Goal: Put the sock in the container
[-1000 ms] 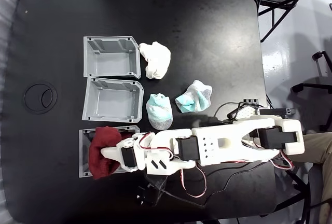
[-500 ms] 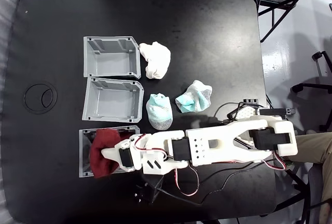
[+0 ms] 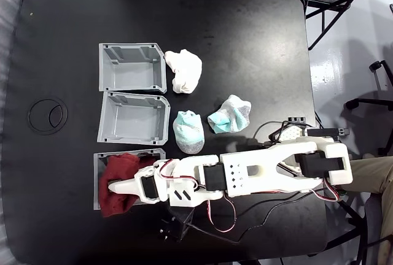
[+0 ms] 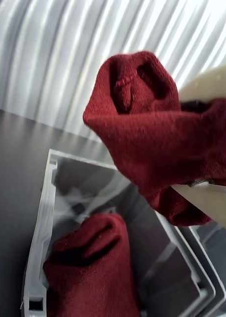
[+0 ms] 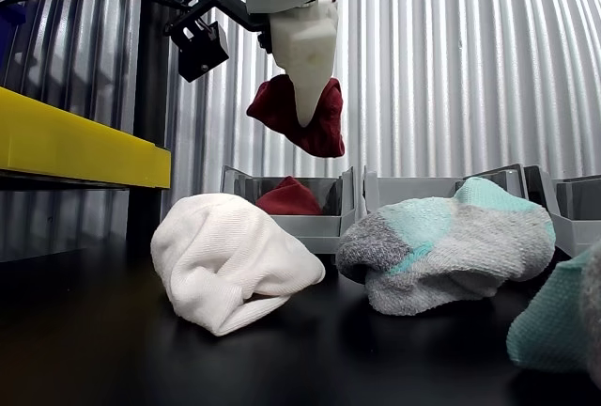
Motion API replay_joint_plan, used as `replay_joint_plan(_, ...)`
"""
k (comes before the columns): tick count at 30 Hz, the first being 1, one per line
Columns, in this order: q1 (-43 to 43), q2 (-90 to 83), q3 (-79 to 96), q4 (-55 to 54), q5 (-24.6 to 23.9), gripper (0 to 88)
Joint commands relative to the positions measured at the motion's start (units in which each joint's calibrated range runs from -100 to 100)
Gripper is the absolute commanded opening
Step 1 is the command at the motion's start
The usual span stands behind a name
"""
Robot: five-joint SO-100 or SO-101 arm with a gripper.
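The sock [image 4: 152,129] is dark red, soft knit, bunched into a crumpled lump with folds and a puckered end. The gripper [image 3: 116,186] is opening its white jaws, with the sock still hanging on them in the air right above the container [image 3: 97,173], clear of the rim in the other view [image 5: 305,119].

The container is a light grey ribbed plastic bin with 1 cut corner, the lowest of the row in the fixed view. Inside it lies a second dark red sock [image 4: 90,270], resting on the bin floor below the hanging one. So 2 dark red socks: 1 hanging on the jaws, 1 in the bin.

3 grey bins in all: above the container sits the middle bin [image 3: 134,118], touching or just beside it, and above that the top bin [image 3: 132,67].

To the right of the bins in the fixed view: 1 white sock [image 3: 184,70] just beside the top bin, 1 mint-and-grey sock [image 3: 188,132] just beside the middle bin, and another mint-and-grey sock [image 3: 229,115] further right of that. All 3 lie on the black table [image 3: 245,32].
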Motion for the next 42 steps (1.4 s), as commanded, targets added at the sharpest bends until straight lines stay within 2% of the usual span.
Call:
replay_joint_plan(1,-0.06,-4.20,-1.54,3.93,-0.39,27.8)
replay_joint_plan(6,0.25,-5.79,-1.72,7.78,-0.39,35.6)
replay_joint_plan(19,0.57,-7.04,-1.63,10.34,-0.45,35.6)
replay_joint_plan(23,0.02,-8.38,-1.54,16.74,-0.51,35.5)
replay_joint_plan(26,-0.22,-10.22,-1.54,22.47,-0.51,29.8)
replay_joint_plan(32,0.49,-14.57,-1.54,31.09,-0.51,0.0)
replay_joint_plan(34,0.57,-16.33,-1.54,35.02,-0.51,3.2)
replay_joint_plan(42,0.57,-28.29,-1.54,50.22,-0.51,1.3)
